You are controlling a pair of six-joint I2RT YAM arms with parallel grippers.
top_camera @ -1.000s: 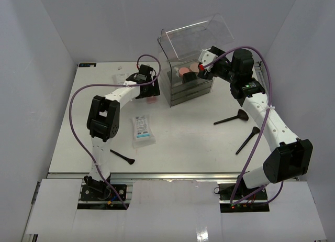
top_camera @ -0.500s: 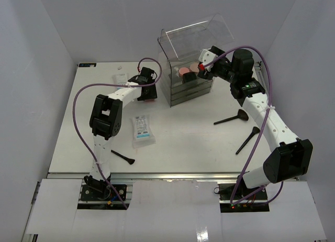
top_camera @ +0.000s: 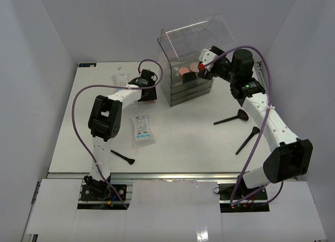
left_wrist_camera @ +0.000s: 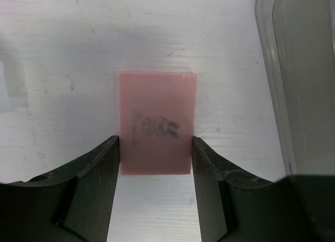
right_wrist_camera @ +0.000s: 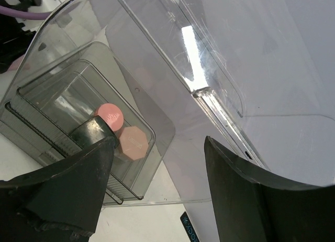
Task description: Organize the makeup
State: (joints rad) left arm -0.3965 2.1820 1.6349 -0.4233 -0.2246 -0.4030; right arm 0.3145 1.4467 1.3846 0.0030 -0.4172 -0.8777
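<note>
The pink square pad [left_wrist_camera: 157, 127] lies flat on the table beside the clear box. My left gripper [left_wrist_camera: 156, 140] is closed on the pad, with one finger on each side of the pad's near end; in the top view it [top_camera: 148, 92] sits over the pad [top_camera: 151, 101]. My right gripper [top_camera: 207, 64] is open and empty, held at the clear box [top_camera: 188, 90]. A pink round compact [right_wrist_camera: 110, 115], a beige compact [right_wrist_camera: 135, 142] and a black compact [top_camera: 189, 78] sit in the box's top tray. Two brushes [top_camera: 230, 118] [top_camera: 247, 140] lie on the right and one [top_camera: 122, 157] near the front left.
A white sachet [top_camera: 142, 129] lies mid-left and a smaller one [top_camera: 121, 78] at the back left. The box's clear lid [right_wrist_camera: 199, 53] stands open above the tray. White walls enclose the table on three sides.
My left gripper has moved down a little and now sits over the pink pad. The right arm has not moved.
</note>
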